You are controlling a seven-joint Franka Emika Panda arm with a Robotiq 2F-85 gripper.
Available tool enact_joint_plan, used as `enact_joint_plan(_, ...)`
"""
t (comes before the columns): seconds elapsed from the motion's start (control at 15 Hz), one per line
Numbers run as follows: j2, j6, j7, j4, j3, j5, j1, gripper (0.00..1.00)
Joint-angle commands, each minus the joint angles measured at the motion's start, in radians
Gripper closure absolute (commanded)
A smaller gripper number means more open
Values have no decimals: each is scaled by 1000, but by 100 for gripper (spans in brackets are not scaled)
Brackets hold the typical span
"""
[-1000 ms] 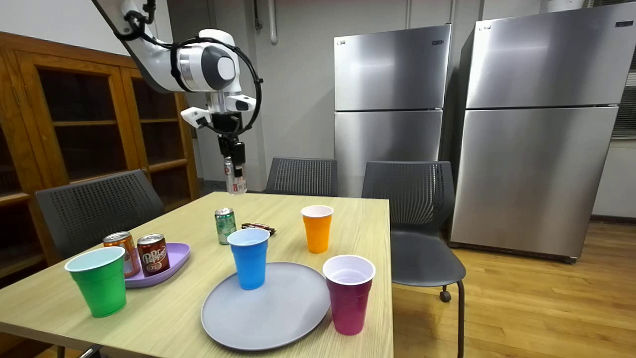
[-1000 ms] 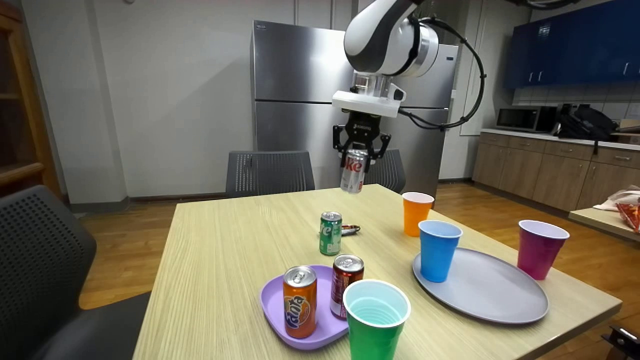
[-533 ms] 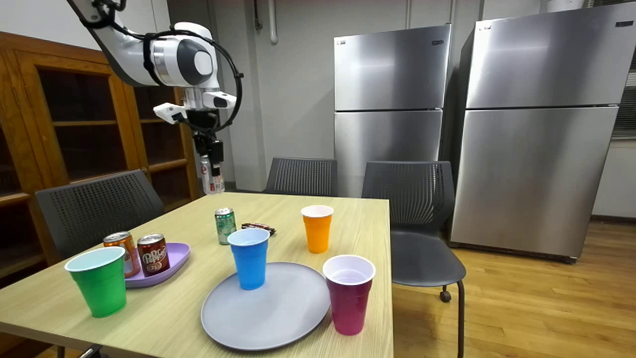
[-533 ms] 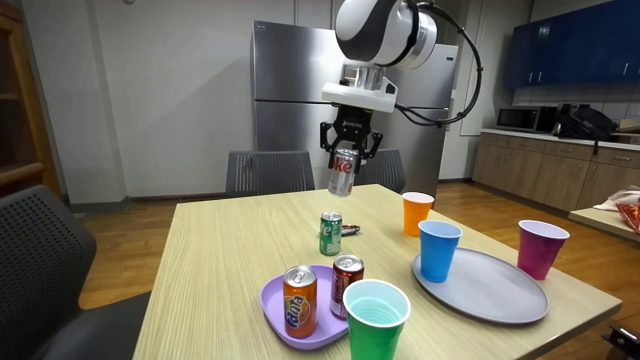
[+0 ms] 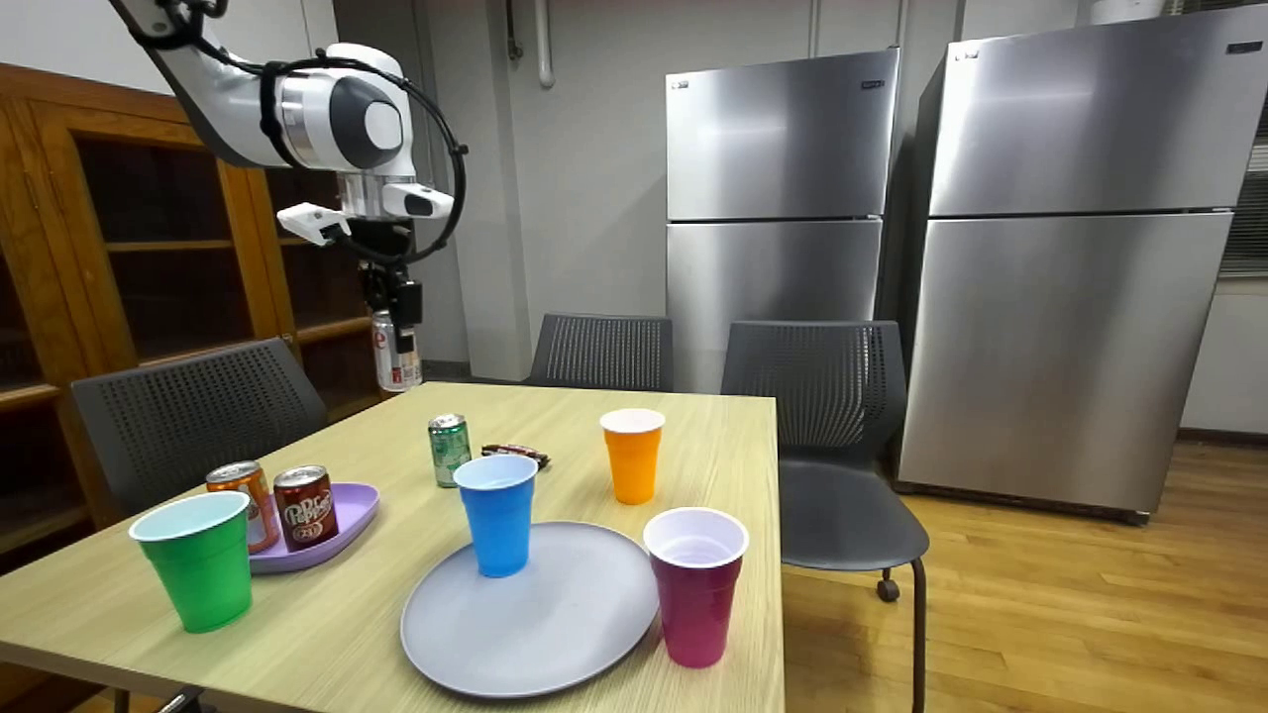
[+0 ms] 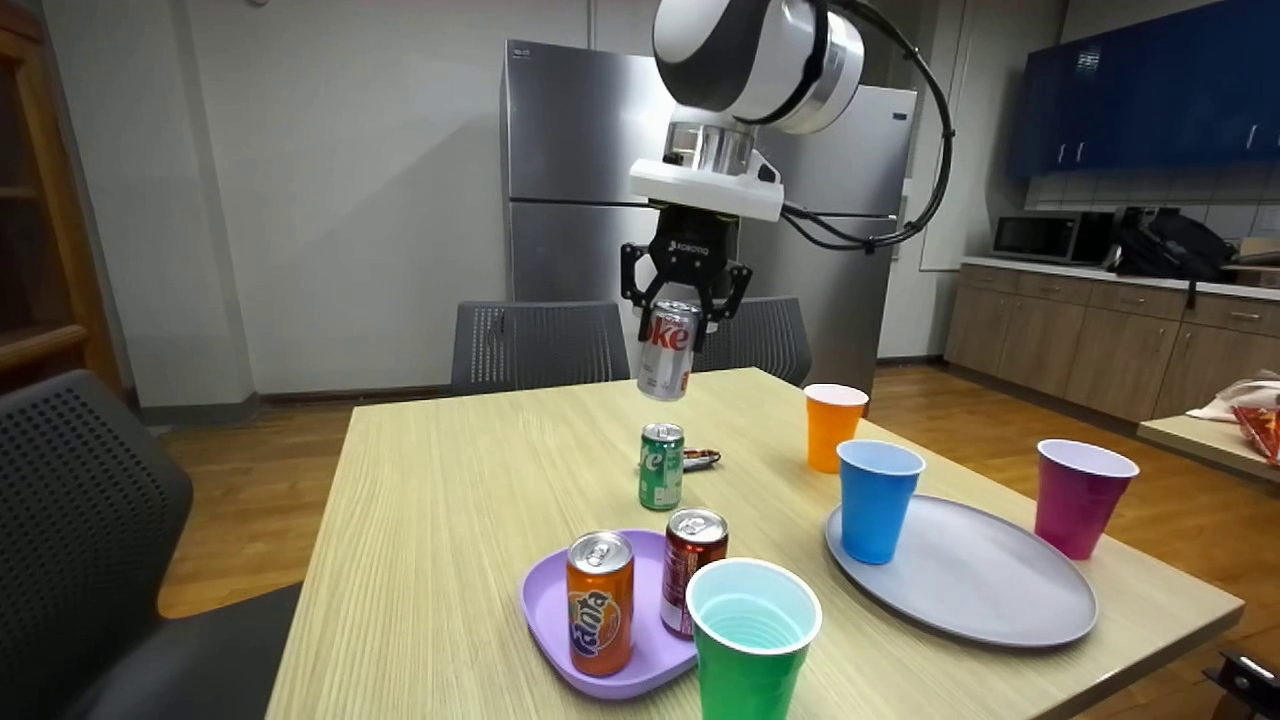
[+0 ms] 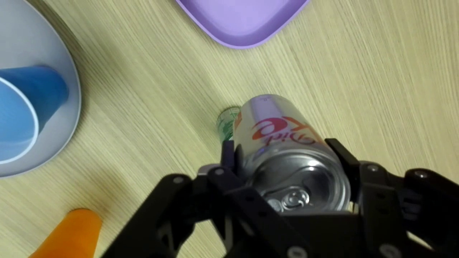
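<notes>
My gripper (image 6: 672,335) is shut on a silver Diet Coke can (image 7: 283,123), one finger on each side of it. The can hangs above the table, slightly tilted, its pull-tab end toward the palm. A green can (image 5: 450,451) stands upright on the table below; in the wrist view the held can hides part of it. Behind the green can lies a small dark wrapped snack (image 6: 702,460). On a purple tray (image 7: 240,32) stand an orange Fanta can (image 6: 600,610) and a dark red Dr Pepper can (image 5: 305,507).
Close to the tray is a green cup (image 5: 198,574). A blue cup (image 6: 878,510) stands on a grey plate (image 6: 980,580), with a maroon cup (image 5: 696,594) beside the plate. An orange cup (image 5: 632,460) is farther back. Chairs (image 6: 540,345) surround the table.
The arm has carried the Coke can leftward in both exterior views, and the can is at about the same height. The grip has stayed the same. Everything on the table has kept its place.
</notes>
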Motion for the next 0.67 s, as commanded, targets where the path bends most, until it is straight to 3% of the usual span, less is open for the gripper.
enact_joint_plan(0.0, -13, -38, -42, -5, 16, 22, -1, 62)
enact_joint_plan(0.6, 85, -25, -171, 8, 54, 78, 6, 62)
